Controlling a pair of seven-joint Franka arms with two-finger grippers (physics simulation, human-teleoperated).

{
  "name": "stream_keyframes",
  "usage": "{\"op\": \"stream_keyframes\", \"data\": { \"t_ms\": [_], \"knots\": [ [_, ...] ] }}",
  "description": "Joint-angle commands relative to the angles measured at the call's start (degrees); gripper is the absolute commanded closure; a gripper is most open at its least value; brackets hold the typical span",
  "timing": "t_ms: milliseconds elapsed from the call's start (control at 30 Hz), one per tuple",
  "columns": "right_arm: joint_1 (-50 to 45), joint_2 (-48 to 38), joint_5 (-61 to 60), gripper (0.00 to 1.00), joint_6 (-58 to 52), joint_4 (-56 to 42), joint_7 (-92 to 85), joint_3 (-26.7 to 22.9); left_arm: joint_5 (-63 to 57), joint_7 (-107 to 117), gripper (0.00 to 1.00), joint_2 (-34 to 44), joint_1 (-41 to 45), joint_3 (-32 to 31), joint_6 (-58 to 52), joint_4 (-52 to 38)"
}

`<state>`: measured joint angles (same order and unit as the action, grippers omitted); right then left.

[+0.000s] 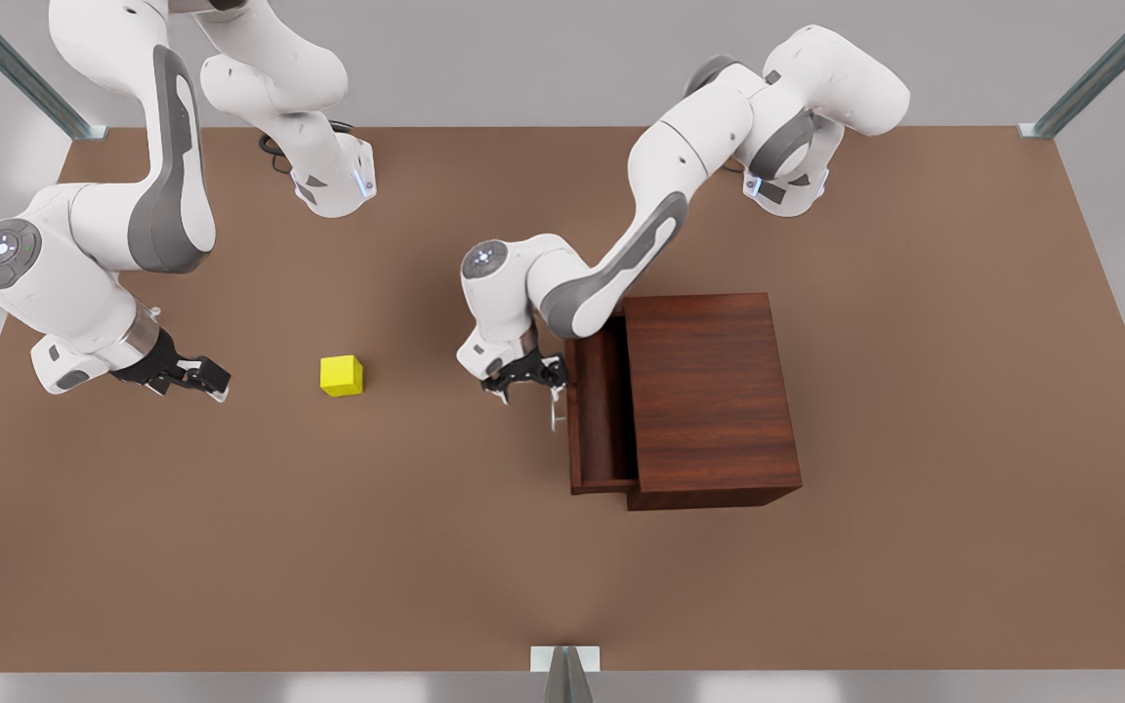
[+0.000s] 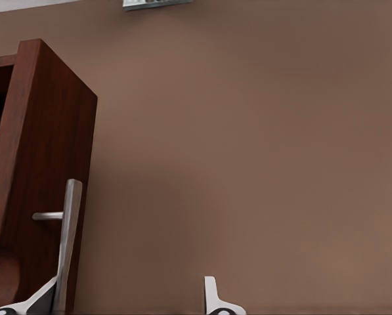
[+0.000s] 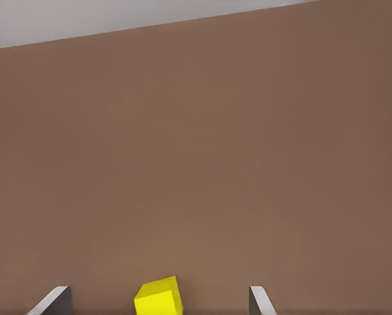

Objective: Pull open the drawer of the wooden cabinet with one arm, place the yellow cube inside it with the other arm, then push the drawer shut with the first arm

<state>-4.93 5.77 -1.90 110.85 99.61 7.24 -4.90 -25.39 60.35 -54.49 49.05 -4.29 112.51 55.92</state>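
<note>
Item one, nearest you on the brown worktop (image 1: 562, 576): a bare stretch of surface along the front edge, with the wooden cabinet (image 1: 709, 391) beyond it toward the front view's right. Its drawer (image 1: 600, 415) stands pulled partway out toward the front view's left, and you can see its dark interior. The slim silver handle (image 1: 557, 408) runs along the drawer front. Item two: the left gripper (image 1: 524, 376) sits right at that handle, released, fingers spread. In the left wrist view you see one fingertip (image 2: 41, 298) against the handle bar (image 2: 67, 243) and the other fingertip (image 2: 212, 298) well clear on the worktop side, so nothing is clamped. Item three: the yellow cube (image 1: 342, 376) rests on the worktop, well apart from the drawer, between the two grippers. Item four: the right gripper (image 1: 193, 377) hovers near the cube on the front view's left, also released. In the right wrist view you see the cube (image 3: 159, 297) framed between its spread fingertips (image 3: 54, 300), untouched. Farthest from you, both arm bases stand at the back edge of the worktop.
</note>
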Motion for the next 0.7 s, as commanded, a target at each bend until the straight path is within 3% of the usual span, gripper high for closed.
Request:
{"op": "stream_keyframes", "data": {
  "t_ms": [0,33,133,200,267,300,400,433,467,567,667],
  "knots": [
    [0.01,-0.05,-0.03,0.00,-0.02,-0.03,-0.12,-0.02,-0.01,3.29,0.00,0.08,0.17,-0.02,-0.27,-0.11],
    [0.01,-0.05,-0.12,0.00,-0.02,-0.03,-0.03,-0.02,-0.01,3.11,0.00,0.17,0.17,-0.02,-1.06,-0.20],
    [0.01,-0.05,-0.12,0.00,-0.02,-0.03,-0.12,-0.11,0.52,2.76,0.00,5.35,2.54,-5.38,-21.88,-9.78],
    [0.01,-0.05,-0.04,0.00,-0.02,-0.03,-0.12,-0.37,0.52,2.67,0.00,8.52,4.56,-5.38,-27.95,-9.87],
    [0.01,-0.05,0.05,0.00,-0.54,-0.03,0.15,-0.29,0.86,-4.18,0.00,9.31,0.97,-5.64,-32.70,-9.60],
    [-0.17,0.39,-0.12,0.00,-1.60,-0.91,8.56,-0.46,3.59,-11.81,0.00,11.41,-4.12,-5.73,-37.17,-9.17],
    [-1.84,1.00,-1.00,0.00,-7.13,-2.58,24.99,1.74,26.08,-48.73,0.00,25.48,-36.90,-5.73,-45.53,-2.06],
    [-1.93,1.53,-4.61,0.00,-9.26,-2.32,51.88,1.83,30.75,-52.35,0.00,36.96,-45.09,-5.64,-31.96,17.67],
    [-4.30,1.71,-3.03,0.00,-7.31,-2.23,59.55,2.26,30.93,-54.89,0.00,50.61,-46.94,-4.06,-12.41,40.92],
    [-6.15,1.79,-1.09,0.00,-3.98,-0.65,75.47,2.79,32.94,-55.68,0.00,44.29,-47.03,-3.36,-27.87,26.87],
    [-6.15,1.71,-1.00,0.00,3.75,5.76,82.14,2.79,37.08,-58.24,0.00,44.11,-52.65,-1.78,-23.74,26.87]
  ]
}}
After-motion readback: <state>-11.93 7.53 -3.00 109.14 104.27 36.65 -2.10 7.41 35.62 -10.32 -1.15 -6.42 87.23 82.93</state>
